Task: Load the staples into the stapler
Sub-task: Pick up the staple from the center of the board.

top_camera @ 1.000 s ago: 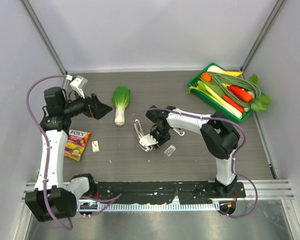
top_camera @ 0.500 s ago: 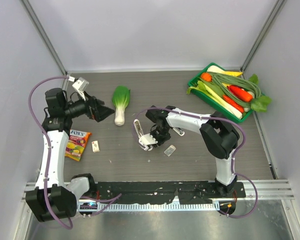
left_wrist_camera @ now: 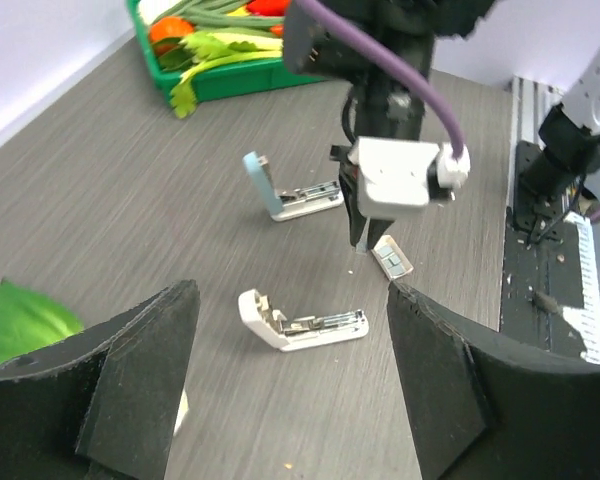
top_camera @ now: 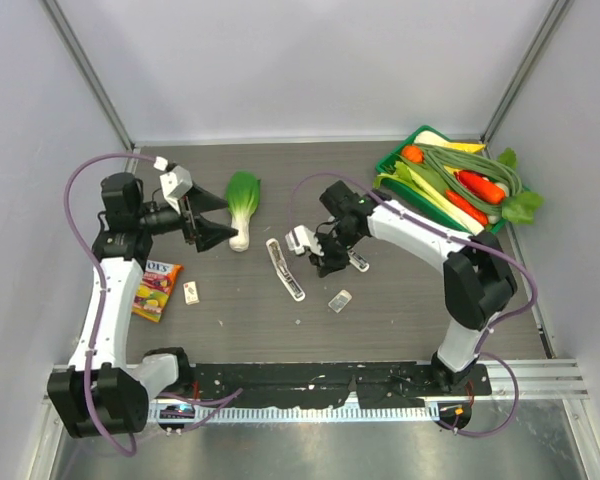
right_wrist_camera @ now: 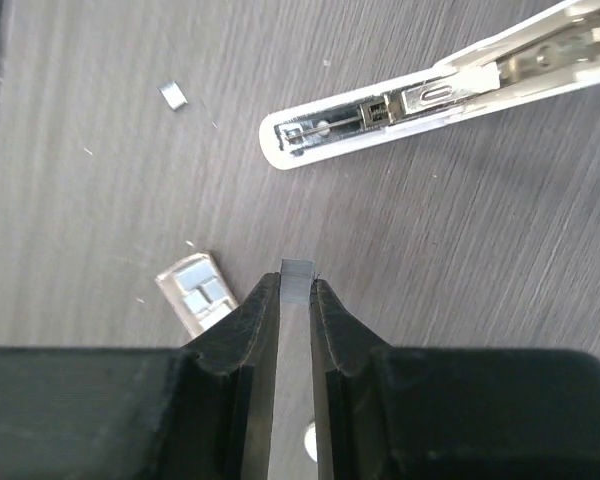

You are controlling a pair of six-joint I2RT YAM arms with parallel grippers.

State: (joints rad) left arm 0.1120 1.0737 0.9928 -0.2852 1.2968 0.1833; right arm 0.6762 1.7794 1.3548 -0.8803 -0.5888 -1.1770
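Note:
The white stapler lies open on the table, its metal channel facing up. My right gripper is shut on a short grey strip of staples and hovers just right of the stapler. A small open tray of staple strips lies near it. The whitish staple box sits at the left. My left gripper is open and empty, raised at the left and facing the stapler.
A pale blue stapler lies open just right of my right gripper. A bok choy lies beside my left gripper, and a snack packet at the left. A green tray of vegetables stands at the back right.
My right gripper closed further and rose, away from the stapler's near end. My left arm swung right and its jaws narrowed slightly.

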